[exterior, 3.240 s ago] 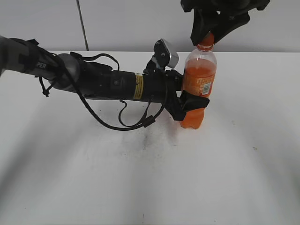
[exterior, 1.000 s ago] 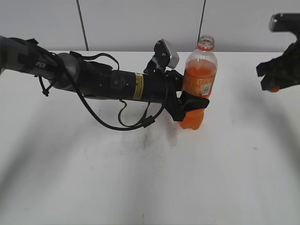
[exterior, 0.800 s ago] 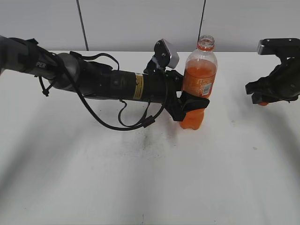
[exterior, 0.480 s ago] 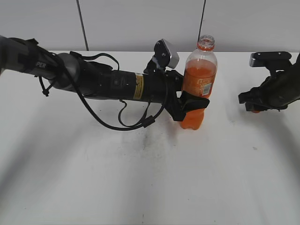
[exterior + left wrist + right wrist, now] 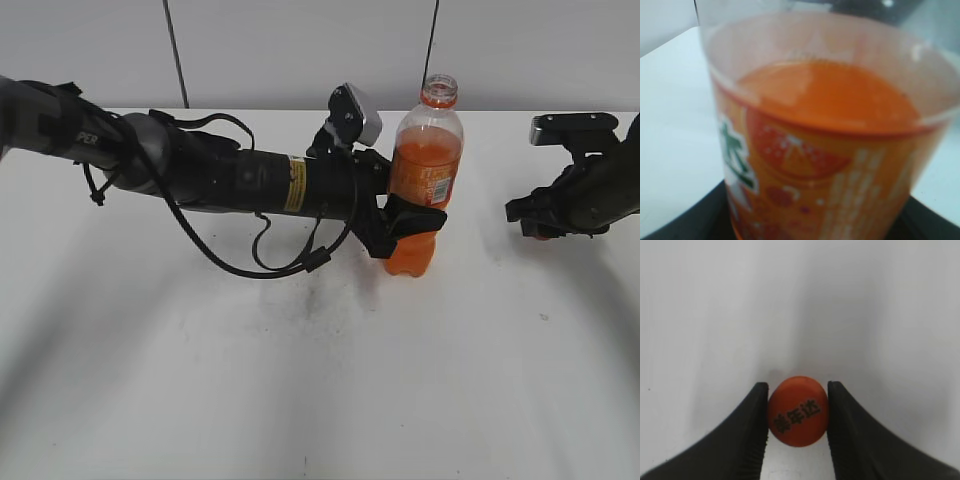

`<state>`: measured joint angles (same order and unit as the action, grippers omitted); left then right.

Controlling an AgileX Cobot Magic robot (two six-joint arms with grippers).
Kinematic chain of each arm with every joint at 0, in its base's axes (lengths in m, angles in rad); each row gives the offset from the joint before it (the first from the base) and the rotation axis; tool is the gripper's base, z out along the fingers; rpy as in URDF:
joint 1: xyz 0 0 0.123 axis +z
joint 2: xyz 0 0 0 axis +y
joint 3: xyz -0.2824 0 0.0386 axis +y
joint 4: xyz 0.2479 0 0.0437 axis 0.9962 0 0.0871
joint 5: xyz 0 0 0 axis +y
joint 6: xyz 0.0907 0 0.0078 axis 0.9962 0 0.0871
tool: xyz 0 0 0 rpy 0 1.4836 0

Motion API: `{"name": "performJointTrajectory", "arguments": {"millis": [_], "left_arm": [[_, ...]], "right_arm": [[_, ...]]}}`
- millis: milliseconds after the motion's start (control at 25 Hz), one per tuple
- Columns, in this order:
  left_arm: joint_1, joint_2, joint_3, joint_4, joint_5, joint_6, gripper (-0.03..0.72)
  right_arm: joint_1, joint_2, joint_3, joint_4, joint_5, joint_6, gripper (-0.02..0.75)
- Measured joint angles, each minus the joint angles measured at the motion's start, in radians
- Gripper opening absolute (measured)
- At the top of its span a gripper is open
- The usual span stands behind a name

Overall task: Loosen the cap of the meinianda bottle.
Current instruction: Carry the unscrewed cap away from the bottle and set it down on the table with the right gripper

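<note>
While left fingers (image 5: 405, 222) clamp bottle (image 5: 423, 170), right fingers (image 5: 757, 427) pinch cap (image 5: 797, 411) low nr table (image 5: 300, 380).

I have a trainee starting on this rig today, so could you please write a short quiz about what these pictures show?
1. True or false: the cap is screwed onto the bottle.
2. Which gripper holds the bottle: A left, B right?
3. Fill in: the cap sits between the right gripper's ____.

Key: 1 false, the bottle's neck is open; 2 A, gripped around the lower body; 3 fingers, down near the table.
</note>
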<state>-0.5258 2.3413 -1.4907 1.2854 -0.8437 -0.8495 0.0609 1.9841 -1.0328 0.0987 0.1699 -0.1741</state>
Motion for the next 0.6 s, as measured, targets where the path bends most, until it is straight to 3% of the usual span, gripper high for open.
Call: {"name": "performJointTrajectory", "arguments": {"millis": [440,520,600], "left_arm": [[0.0,0.0,0.0,0.0,0.001,0.0,0.419],[0.0,0.0,0.0,-0.001,0.001,0.0,0.419],[0.0,0.0,0.0,-0.001,0.001,0.0,0.419]], "right_arm": [[0.0,0.042,0.003,0.002,-0.01,0.0,0.279],[0.0,0.042,0.003,0.002,0.002,0.0,0.323],[0.0,0.042,0.003,0.003,0.014,-0.001,0.428]]}}
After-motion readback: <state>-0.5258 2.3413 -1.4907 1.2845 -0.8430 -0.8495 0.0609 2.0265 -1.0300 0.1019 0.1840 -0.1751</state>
